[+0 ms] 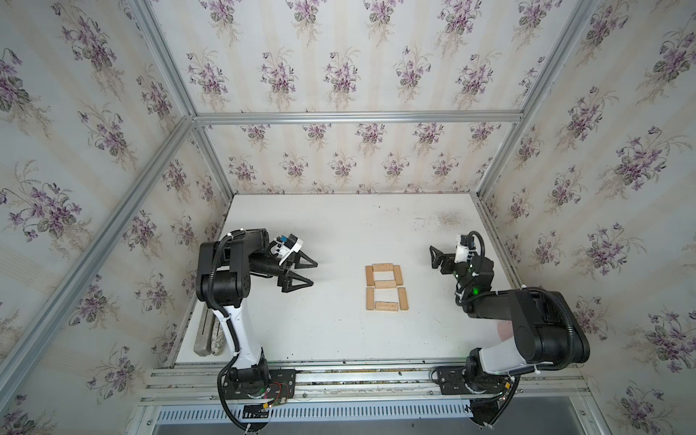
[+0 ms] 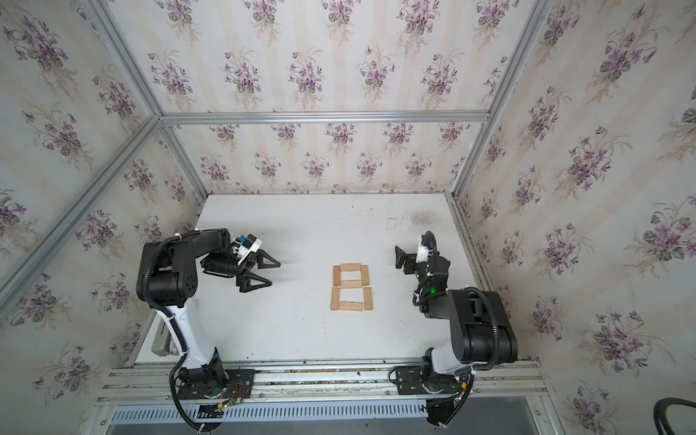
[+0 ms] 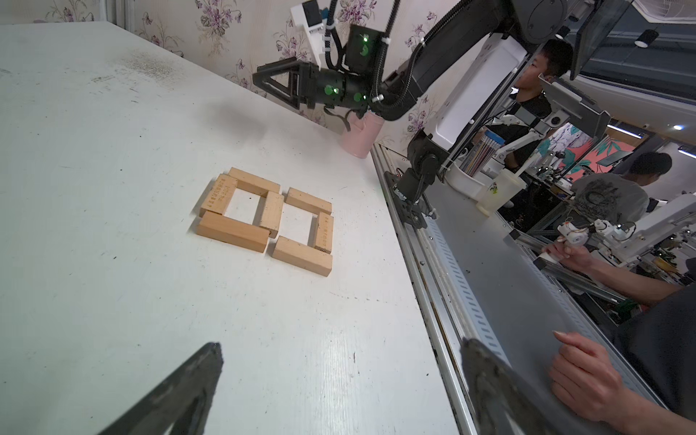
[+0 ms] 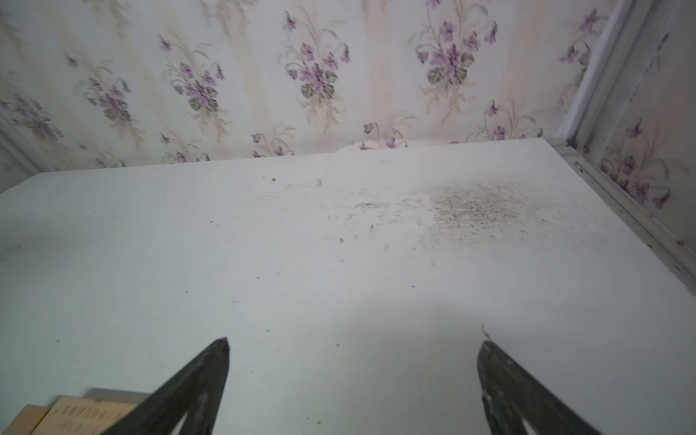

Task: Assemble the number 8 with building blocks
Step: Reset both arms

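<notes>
The number 8 [image 1: 385, 284] [image 2: 350, 284] lies flat on the white table, right of centre in both top views. It is made of several light-tan building blocks [image 3: 272, 214] forming two stacked squares, with small gaps around the lower one. My left gripper [image 1: 314, 273] [image 2: 275, 273] [image 3: 341, 344] hovers to its left, open and empty. My right gripper [image 1: 433, 258] [image 2: 397, 256] [image 4: 354, 342] hangs to the right of the figure's far end, open and empty. The right wrist view catches only one corner of the blocks [image 4: 86, 414].
Long grey slabs [image 1: 209, 335] [image 2: 162, 344] lie at the table's left edge behind the left arm. A pink cup [image 3: 359, 137] stands by the right arm's base. Floral walls enclose three sides, and a metal rail [image 1: 357, 373] runs along the front. A person's hand [image 3: 583, 376] rests beyond the rail.
</notes>
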Robot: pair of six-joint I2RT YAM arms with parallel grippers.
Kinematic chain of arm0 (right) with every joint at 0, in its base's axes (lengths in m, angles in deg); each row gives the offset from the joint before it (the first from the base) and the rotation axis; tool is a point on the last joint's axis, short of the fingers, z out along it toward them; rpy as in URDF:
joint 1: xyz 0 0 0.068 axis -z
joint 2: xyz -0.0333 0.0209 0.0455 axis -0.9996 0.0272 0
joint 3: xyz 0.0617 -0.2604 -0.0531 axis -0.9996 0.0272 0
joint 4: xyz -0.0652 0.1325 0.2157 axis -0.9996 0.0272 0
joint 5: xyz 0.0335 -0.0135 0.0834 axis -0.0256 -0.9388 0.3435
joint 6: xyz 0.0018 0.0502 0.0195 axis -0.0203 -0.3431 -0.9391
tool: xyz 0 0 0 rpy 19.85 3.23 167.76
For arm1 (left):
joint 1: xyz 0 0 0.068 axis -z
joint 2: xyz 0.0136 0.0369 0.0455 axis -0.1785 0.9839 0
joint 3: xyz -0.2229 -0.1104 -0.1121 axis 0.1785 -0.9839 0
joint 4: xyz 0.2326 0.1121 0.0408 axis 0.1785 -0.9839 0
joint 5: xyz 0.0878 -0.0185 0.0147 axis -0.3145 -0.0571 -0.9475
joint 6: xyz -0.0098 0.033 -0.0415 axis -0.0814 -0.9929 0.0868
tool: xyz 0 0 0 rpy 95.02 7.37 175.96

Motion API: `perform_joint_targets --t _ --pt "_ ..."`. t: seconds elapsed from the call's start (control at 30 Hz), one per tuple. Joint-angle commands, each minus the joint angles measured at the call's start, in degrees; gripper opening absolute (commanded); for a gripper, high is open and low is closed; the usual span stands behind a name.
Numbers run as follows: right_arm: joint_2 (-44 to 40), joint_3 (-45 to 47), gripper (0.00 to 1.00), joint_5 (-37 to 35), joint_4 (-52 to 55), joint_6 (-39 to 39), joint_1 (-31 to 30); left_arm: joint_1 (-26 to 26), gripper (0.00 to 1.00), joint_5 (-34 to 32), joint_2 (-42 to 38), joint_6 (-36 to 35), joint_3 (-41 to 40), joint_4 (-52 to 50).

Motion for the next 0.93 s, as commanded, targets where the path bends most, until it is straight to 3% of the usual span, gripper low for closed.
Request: perform_joint_targets --t 0.0,0.1,0.13,0.23,0.9 --pt "0.58 7.88 1.00 -10.16 -24.39 3.52 -1.93 -0.06 1.00 0.31 -0.09 -21.92 0.12 -9.75" --pt "-0.27 -5.47 1.00 -5.67 2.18 2.52 -0.40 -0.04 1.00 0.36 0.01 -21.93 0.14 -9.75" --pt "-0.05 -5.34 1.00 -2.02 1.47 0.10 2.87 -0.07 0.99 0.32 0.01 -21.87 0.30 -9.80" --pt "-0.27 -4.26 1.00 1.60 -0.59 1.64 3.08 -0.04 1.00 0.20 -0.14 -21.86 0.16 -9.75" --pt "-0.66 -4.20 1.00 -0.98 -0.17 1.92 2.02 -0.04 1.00 0.28 -0.09 -21.93 0.17 -9.76"
